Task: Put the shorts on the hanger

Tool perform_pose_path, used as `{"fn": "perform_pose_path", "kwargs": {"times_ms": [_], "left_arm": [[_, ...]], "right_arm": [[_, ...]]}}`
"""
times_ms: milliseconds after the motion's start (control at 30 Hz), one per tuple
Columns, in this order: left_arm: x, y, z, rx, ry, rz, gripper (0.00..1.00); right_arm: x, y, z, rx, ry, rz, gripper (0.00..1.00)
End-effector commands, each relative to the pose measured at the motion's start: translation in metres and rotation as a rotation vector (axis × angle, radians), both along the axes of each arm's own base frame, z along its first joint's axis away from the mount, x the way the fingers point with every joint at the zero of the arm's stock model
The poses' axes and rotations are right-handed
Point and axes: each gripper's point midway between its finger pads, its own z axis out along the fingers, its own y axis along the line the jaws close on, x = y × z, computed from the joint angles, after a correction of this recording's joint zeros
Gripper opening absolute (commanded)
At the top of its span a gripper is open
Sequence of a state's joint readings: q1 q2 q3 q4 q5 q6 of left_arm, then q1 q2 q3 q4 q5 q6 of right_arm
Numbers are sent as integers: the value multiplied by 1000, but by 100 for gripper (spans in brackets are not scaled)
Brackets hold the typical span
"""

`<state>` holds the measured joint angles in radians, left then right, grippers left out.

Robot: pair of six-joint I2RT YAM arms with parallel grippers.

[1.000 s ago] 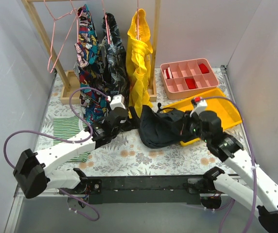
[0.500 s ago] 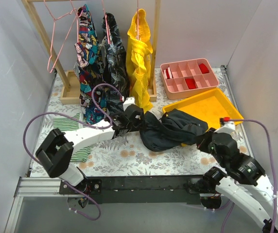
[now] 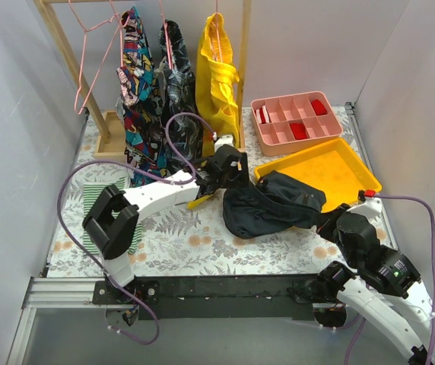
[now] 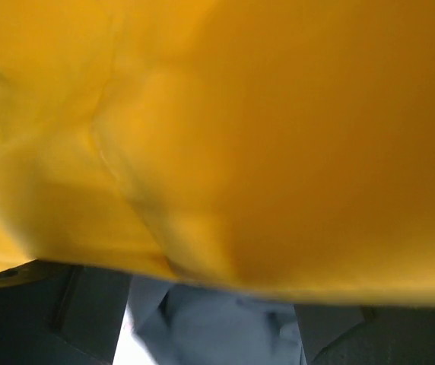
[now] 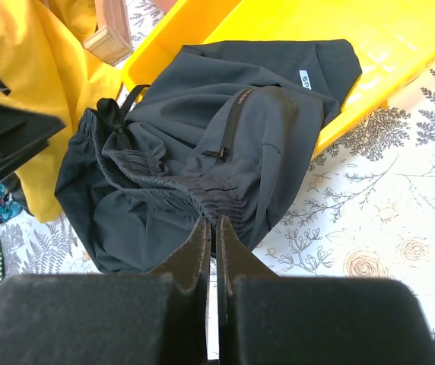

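Your right gripper (image 5: 211, 222) is pinching shut on the shorts (image 3: 267, 205), which are heaped over the tray (image 3: 331, 163) lip. Your left gripper (image 3: 229, 163) is nosing into the yellow garment (image 3: 217, 76), and its jaws are open. You are risking snagging that cloth and dragging it down.

One multicoloured printed garment (image 3: 134, 61), one black-and-grey patterned garment (image 3: 179, 91) and one bright yellow garment (image 3: 216, 84) hang. One dark navy cloth shorts (image 3: 267, 205), one empty pink wire hanger (image 3: 78, 95), one yellow plastic tray (image 3: 331, 163), one pink compartmented box (image 3: 286, 118), one green-striped cloth (image 3: 96, 199).
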<state>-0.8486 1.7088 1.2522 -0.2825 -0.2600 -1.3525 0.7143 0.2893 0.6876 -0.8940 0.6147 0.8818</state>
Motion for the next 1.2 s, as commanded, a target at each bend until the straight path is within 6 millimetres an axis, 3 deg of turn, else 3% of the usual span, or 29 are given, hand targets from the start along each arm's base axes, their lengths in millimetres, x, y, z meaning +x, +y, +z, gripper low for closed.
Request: {"fn": "perform_pose_path", "kwargs": {"times_ms": [0,133,233,333,400,567,633,700,733,800,867,1000,1033,1100,1133,1167], "left_arm": [[3,-14,-24,76,29,-53,72],[15,-13,-38,137,25,-23,73],[4,-14,-43,130,55,-58,72],[-7,-18,-31,64,58,-98,67],[-21,-19,-38,33,90,-131,64],[-41,-20,-38,-34,113,-177,53],[-44,-22,-34,-55,113,-185,41],[-46,-22,-23,-81,99,-191,31],[-49,-22,-18,-95,100,-196,15],[-58,-16,-5,-127,90,-208,2],[-67,-11,5,-154,83,-228,0],[-93,17,39,-185,27,-264,0],[-95,31,65,-206,-39,-242,0],[-87,61,83,-140,-120,-156,0],[-84,75,99,-131,-170,-120,0],[-83,90,133,-149,-242,-83,0]], "right_arm": [[3,-4,-1,9,-11,-42,1],[4,-2,1,7,-11,-32,1],[3,-7,7,1,-25,-41,1],[3,-8,11,-1,-34,-45,1],[4,-7,12,-5,-35,-43,1],[8,-3,17,-3,-48,-29,1],[9,-3,18,-10,-50,-30,1],[12,-1,25,-5,-64,-31,1],[13,-2,28,-13,-72,-31,1],[18,1,40,-7,-98,-30,1],[23,3,49,-31,-115,-23,1],[40,11,91,-58,-192,-11,1],[45,15,117,-25,-249,-10,1],[57,25,138,-57,-280,16,1],[58,26,168,-37,-335,22,1],[68,34,181,-43,-353,26,1]]}}
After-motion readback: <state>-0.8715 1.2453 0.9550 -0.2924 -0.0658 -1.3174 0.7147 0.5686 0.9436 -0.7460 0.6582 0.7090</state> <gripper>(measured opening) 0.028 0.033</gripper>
